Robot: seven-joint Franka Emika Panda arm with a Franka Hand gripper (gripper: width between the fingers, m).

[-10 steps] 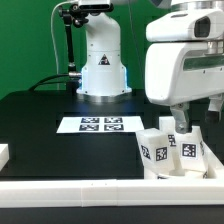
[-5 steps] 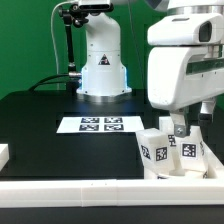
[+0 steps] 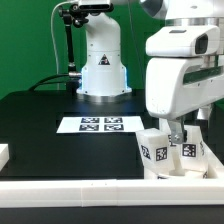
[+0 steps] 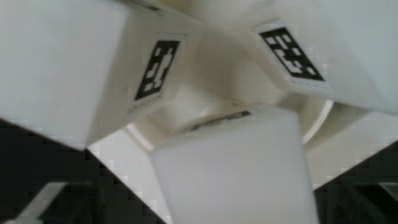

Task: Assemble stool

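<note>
The white stool parts stand bunched at the front of the exterior view's right. One tagged leg block (image 3: 155, 150) is on the near side and another (image 3: 189, 151) beside it. My gripper (image 3: 178, 130) comes straight down onto this cluster, with its fingers (image 3: 172, 129) among the parts. In the wrist view my gripper (image 4: 217, 208) is open around a white leg (image 4: 222, 160) that runs toward a rounded seat rim (image 4: 313, 112). Two tagged faces (image 4: 157, 68) (image 4: 292, 52) stand beyond it. The seat is mostly hidden in the exterior view.
The marker board (image 3: 100, 124) lies flat mid-table. The arm's white base (image 3: 102, 65) stands behind it. A white rail (image 3: 90, 190) runs along the table's front edge, and a small white block (image 3: 3, 153) sits at the exterior view's left edge.
The hand has turned a little about its vertical axis over the parts and shifted slightly to the exterior view's left. The stool parts stay in place.
</note>
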